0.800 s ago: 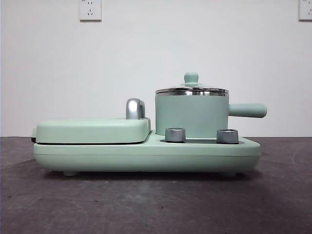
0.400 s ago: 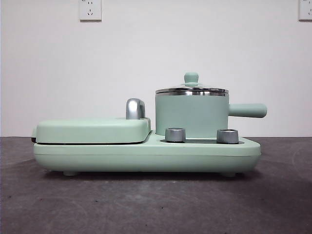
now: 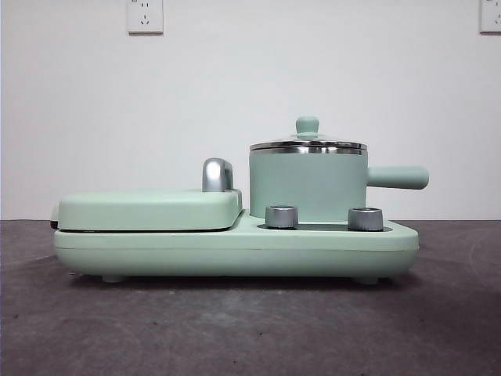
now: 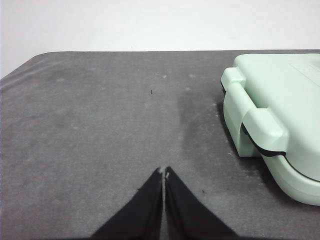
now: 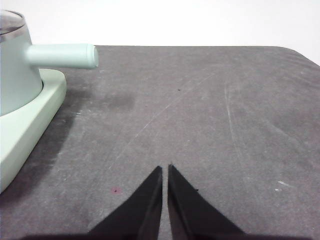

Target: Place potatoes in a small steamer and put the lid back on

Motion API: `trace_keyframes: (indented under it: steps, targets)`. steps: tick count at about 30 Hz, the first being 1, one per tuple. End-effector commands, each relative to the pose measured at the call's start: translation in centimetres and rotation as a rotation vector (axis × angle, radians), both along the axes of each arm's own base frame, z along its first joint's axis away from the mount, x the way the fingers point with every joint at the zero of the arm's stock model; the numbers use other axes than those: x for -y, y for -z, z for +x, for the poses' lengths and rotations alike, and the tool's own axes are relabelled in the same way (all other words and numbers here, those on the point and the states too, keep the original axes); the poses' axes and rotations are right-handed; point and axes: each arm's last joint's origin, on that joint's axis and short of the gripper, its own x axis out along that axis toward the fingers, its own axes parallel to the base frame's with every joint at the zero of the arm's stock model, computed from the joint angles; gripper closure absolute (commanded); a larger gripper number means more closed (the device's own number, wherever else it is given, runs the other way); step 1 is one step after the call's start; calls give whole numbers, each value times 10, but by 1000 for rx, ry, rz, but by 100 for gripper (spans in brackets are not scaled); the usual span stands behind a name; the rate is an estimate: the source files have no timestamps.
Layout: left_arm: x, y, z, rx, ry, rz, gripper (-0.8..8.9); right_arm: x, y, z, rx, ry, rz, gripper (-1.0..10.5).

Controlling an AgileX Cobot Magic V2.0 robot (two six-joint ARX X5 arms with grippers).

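Mint-green small steamer (image 3: 307,186), glass lid (image 3: 308,144) on

Lid (image 3: 308,144) on steamer (image 3: 308,185); steamer right of grill cover (image 3: 149,210)

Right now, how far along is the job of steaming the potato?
Nothing shows as done or in hand. The lid sits on the steamer; no potato is in view. The left gripper and right gripper are shut and holding nothing. Every step seems to be left.
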Motion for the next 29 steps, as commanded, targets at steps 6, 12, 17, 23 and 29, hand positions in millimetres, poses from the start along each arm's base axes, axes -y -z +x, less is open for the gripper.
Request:
trace_keyframes:
  steps: [6,12,17,23,29]
  targets:
    - [0,7,1,-22,-2,-3,808,0,1,1,15,-1,5,930]
    - [0,7,1,-22,-2,-3,808,0,1,1,18,-1,5,930]
    - [0,7,1,-22,-2,-3,808,0,1,1,18,-1,5,930]
    - [0,7,1,-22,-2,-3,808,0,1,1,18,-1,5,930]
    - [0,7,1,-22,-2,-3,808,0,1,1,18,-1,5,930]
